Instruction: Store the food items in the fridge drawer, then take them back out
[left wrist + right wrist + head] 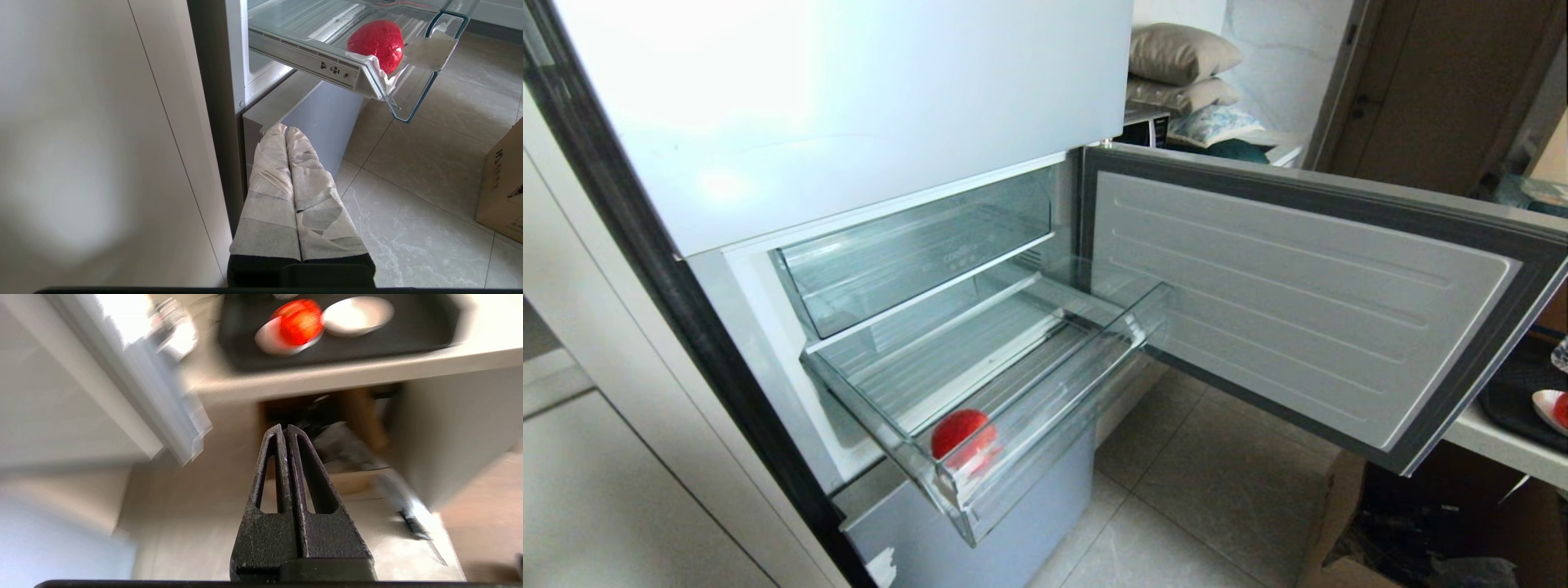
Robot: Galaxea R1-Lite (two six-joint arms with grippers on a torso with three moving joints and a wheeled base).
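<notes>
The clear fridge drawer (1086, 371) is pulled out, and a red food item (962, 434) lies in its front left corner. The left wrist view shows the same red food item (378, 43) in the drawer (310, 61), above and ahead of my left gripper (286, 130), whose tape-wrapped fingers are shut and empty, low beside the fridge base. My right gripper (284, 428) is shut and empty, below a counter. On that counter an orange-red food item (298, 320) sits on a white dish in a black tray (408, 330). Neither gripper shows in the head view.
The fridge door (1298, 302) hangs open to the right. A clear bin with lettering (915, 253) sits above the drawer. A cardboard box (504, 188) stands on the tiled floor. The counter with the tray (1515, 392) is right of the door.
</notes>
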